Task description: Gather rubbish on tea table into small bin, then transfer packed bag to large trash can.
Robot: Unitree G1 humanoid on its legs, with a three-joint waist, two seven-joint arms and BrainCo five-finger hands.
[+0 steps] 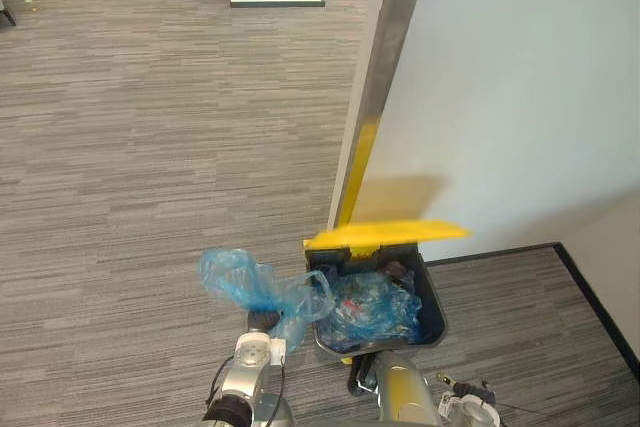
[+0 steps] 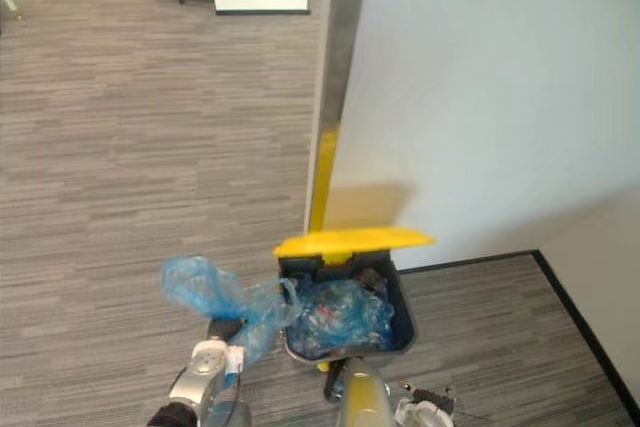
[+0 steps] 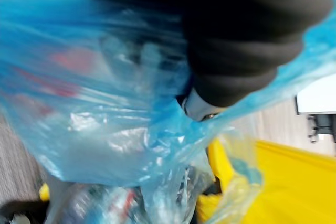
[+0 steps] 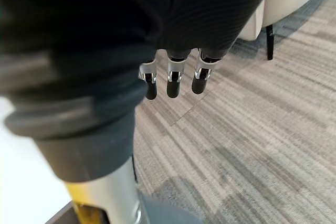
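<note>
While I stand over the large trash can (image 1: 437, 319), my left hand (image 3: 231, 51) is pressed up into the blue rubbish bag (image 1: 240, 282). The bag is in the air above the carpeted floor (image 1: 140, 147), just beside the can and not yet in it. Blue plastic wraps around that hand and its fingers are curled round the bag. My right hand (image 4: 174, 80) hangs over the floor, fingers straight, side by side, holding nothing.

Seen from my head, the can sits at about 2 o'clock from my left hand, close by, against a pale wall (image 1: 520, 87). Its yellow lid (image 1: 385, 234) is open at the can's 12 o'clock edge, and more blue plastic (image 1: 375, 309) lies inside.

The bag is at 12 o'clock from the hand. Its long axis runs from 10 o'clock to 4 o'clock. The puffed, fuller end points to 10 o'clock, away from the can. The thinner end reaches toward 4 o'clock, where it looks to meet the can's near rim.

I judge the coming move turns on that offset: the bag must travel toward 3 o'clock to clear the rim and hang over the opening. My left hand is the nearer one.
</note>
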